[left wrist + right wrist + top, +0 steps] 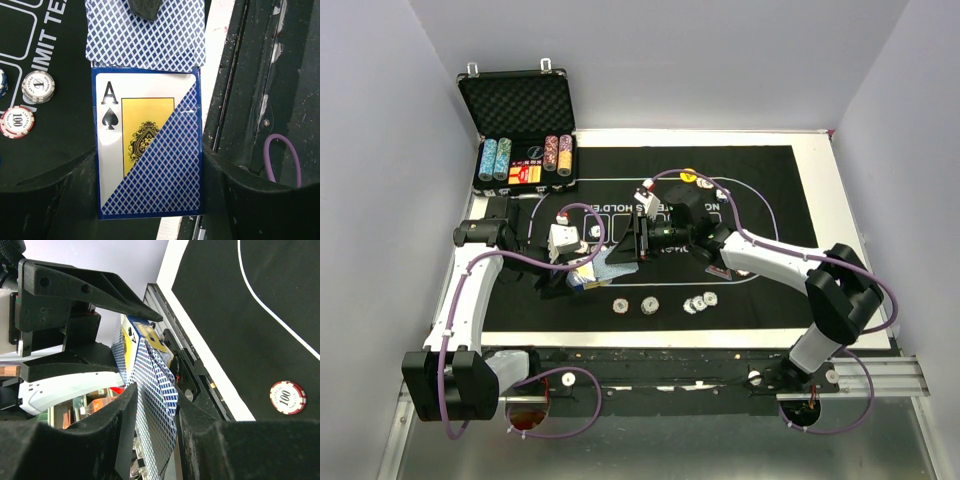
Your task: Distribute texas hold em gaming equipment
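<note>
My left gripper [150,200] is shut on a card pack [150,150] printed with an ace of spades and a blue lattice, held over the mat's near left part [575,275]. A fan of blue-backed playing cards [145,42] sticks out of the pack's far end. My right gripper [157,440] is shut on those cards [150,405], meeting the left gripper from the right [625,255]. Poker chips [648,304] lie in a row on the mat near the front edge. A yellow button [688,175] lies farther back.
A black foam-lined case [525,130] stands open at the back left with stacks of chips in it. The black mat [760,200] covers most of the table. A metal rail [880,375] runs along the near edge by the arm bases.
</note>
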`<state>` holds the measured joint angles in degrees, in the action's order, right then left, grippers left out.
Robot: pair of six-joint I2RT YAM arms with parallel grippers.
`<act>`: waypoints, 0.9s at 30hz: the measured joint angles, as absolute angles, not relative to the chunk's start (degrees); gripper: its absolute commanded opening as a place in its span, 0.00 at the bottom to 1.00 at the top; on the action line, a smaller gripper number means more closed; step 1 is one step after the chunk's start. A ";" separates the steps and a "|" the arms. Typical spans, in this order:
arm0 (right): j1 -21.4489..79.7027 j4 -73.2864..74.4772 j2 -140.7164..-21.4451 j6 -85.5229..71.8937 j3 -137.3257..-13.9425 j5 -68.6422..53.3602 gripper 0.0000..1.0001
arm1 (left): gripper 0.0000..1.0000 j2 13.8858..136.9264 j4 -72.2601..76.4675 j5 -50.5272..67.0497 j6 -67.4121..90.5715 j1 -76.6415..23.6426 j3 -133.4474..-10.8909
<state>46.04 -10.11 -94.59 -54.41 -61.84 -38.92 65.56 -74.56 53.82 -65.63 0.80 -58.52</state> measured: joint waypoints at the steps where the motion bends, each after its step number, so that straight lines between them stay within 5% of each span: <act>1: 46.04 -10.09 -94.61 -54.39 -61.84 -38.92 0.39 | 0.53 65.63 -74.63 53.82 -65.65 0.80 -58.52; 19: 46.09 -5.91 -94.13 -50.43 -61.84 -36.69 0.48 | 0.43 66.96 -76.69 55.70 -69.23 2.22 -58.81; 27: 46.09 -3.92 -92.33 -49.41 -61.82 -34.98 0.54 | 0.28 67.35 -76.82 56.86 -71.16 2.98 -59.59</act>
<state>46.09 -3.92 -92.33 -49.41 -61.82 -34.98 67.35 -76.82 56.86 -71.16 2.98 -59.59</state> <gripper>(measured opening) 0.521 0.724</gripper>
